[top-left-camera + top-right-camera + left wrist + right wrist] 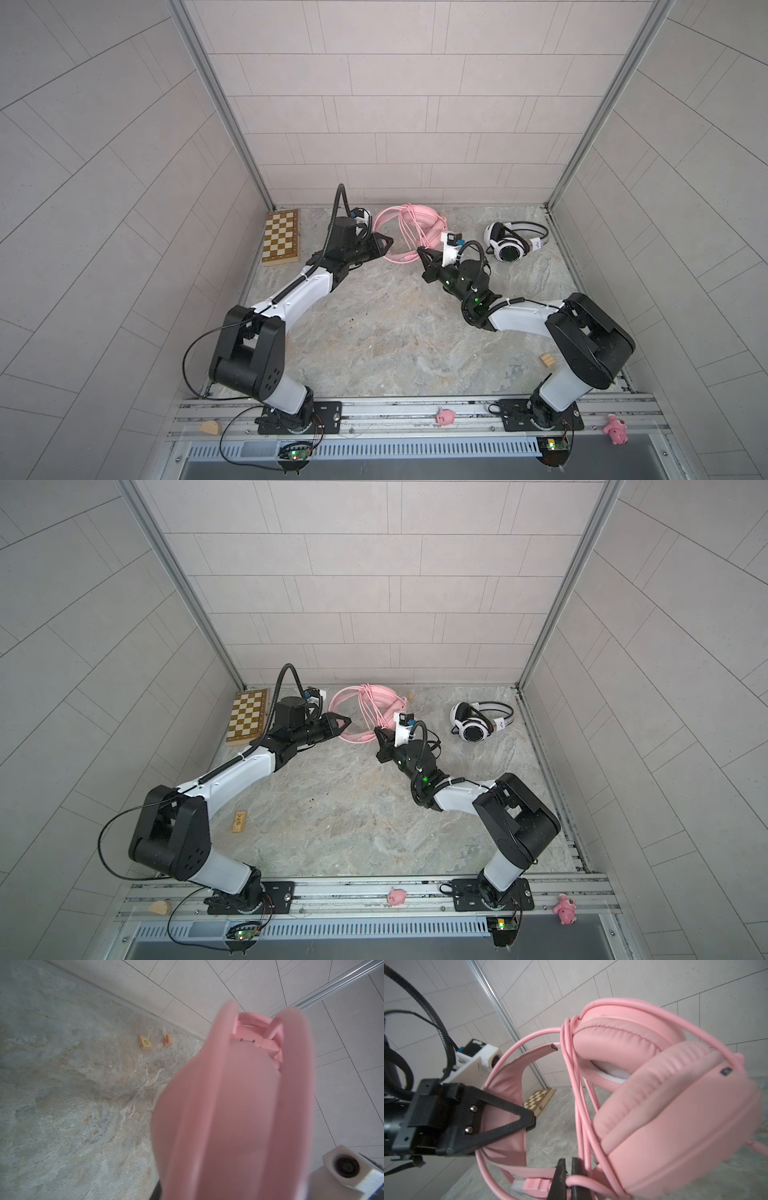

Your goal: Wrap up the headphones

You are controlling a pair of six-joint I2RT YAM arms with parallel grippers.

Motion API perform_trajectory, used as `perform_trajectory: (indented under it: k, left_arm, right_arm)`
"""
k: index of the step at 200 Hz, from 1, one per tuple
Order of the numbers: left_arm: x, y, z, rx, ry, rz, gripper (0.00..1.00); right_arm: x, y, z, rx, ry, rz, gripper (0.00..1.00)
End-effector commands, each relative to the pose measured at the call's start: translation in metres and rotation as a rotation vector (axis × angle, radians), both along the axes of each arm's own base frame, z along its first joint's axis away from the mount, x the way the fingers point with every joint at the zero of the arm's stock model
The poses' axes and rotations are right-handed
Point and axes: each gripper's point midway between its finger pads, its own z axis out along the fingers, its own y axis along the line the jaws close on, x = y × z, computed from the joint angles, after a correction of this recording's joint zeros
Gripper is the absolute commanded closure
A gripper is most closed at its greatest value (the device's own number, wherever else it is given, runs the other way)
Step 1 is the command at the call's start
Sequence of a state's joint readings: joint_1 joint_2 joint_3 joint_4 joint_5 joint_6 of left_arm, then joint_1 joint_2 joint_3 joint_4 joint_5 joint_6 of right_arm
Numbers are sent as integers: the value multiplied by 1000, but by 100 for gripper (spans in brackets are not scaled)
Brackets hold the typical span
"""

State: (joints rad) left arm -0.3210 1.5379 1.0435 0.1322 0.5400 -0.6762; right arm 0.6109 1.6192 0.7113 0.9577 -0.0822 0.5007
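Left wrist view, upper centre: wooden block [167, 1040] reads "N"; right gripper [569, 1169] clamps the cable [579, 1105] of the pink headphones [675, 1095]; left gripper [386, 241] at headband [512, 1076], grip unclear.

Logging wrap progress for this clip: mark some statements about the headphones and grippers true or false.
1. The pink cable loops around the all-pink over-ear headphones' ear cups. True.
2. The right gripper holds the white headphones with black ear pads. False: they lie untouched on the grey stone-patterned table; it is shut on the pink cable.
3. The wooden chessboard lies rear left in both top views. True.
4. The white headphones lie left of the pink pair. False: right of it.
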Motion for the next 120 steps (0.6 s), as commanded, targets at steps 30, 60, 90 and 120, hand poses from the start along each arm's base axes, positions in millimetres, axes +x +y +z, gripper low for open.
perform_trajectory:
  k: [30,60,90,120]
  left_arm:
    - [7,-4,20,-6,-68,-38,76]
    - [8,-6,17,-7,-61,-47,76]
    - [9,-5,12,2,-52,-47,80]
    - [12,-2,12,12,-56,-44,92]
  right_arm:
    - [-2,8,2,-94,-12,21,100]
    - [0,29,-4,-55,45,100,100]
    - [1,38,-19,-12,88,125,97]
    - [0,33,-32,-10,136,102,89]
